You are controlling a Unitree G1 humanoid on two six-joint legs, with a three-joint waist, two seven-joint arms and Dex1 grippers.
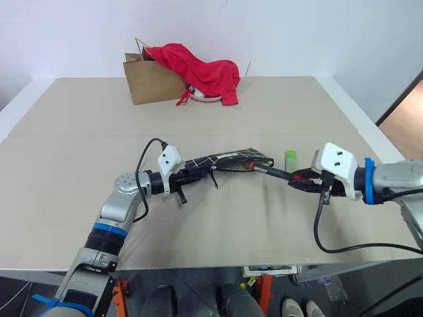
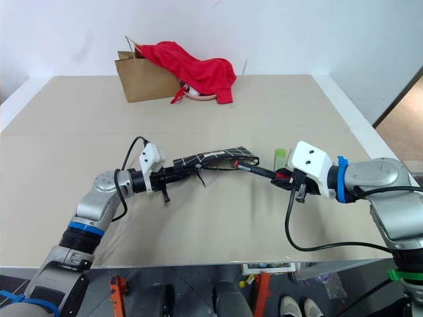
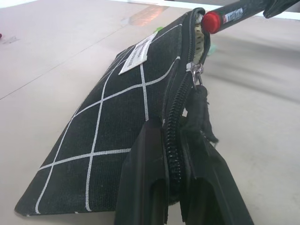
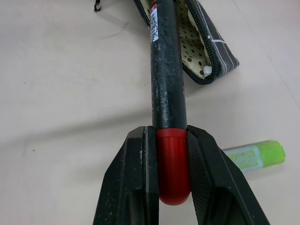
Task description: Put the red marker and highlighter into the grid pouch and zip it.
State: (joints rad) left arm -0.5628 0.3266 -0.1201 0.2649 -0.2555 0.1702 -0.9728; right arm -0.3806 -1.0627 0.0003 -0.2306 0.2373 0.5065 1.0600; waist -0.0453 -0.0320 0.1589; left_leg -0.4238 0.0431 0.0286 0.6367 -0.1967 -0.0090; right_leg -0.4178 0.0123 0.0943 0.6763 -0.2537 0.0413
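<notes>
Both end effectors pinch: left [image 1: 187, 177] clamps the grid pouch [image 1: 231, 159], right [image 4: 171, 154] should slide the red marker [image 4: 167, 79] straight into its mouth.

Pouch label: small white tag on grid pouch [image 3: 139, 53], rows of fine print, too small to read.
Marker print: white sticker w/ tiny print on red marker [image 4: 166, 70] barrel, illegible.
Highlighter: no readable txt on highlighter [image 4: 255, 156].
Elsewhere: no legible words, nos. or signs.
</notes>
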